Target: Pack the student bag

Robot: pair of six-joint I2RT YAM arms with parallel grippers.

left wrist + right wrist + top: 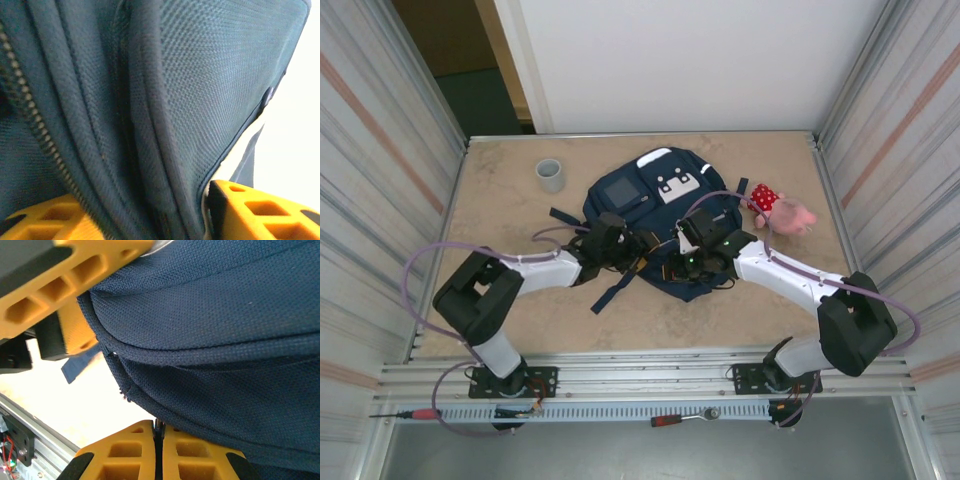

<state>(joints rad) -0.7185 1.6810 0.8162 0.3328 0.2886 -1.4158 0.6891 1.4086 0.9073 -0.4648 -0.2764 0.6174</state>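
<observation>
1. A grey cup [551,174] stands upright on the bench [500,300], towards the far left corner and apart from the bag.
2. The left claw [632,245] lies on the bag's near left part. Its orange fingers [260,212] stand apart with a thick fold of navy fabric and a zipper between them. Whether they pinch it I cannot tell.
3. The student bag [655,215] lies flat at the middle of the bench, its white patches towards the far edge and dark straps trailing to the near left.
4. The right claw [157,427] is closed, fingers pressed together, with the tips against the bag's near edge. Whether any fabric is nipped I cannot tell.
5. A pink plush toy [790,213] in red spotted cloth lies just beside the bag, near the right edge.
</observation>
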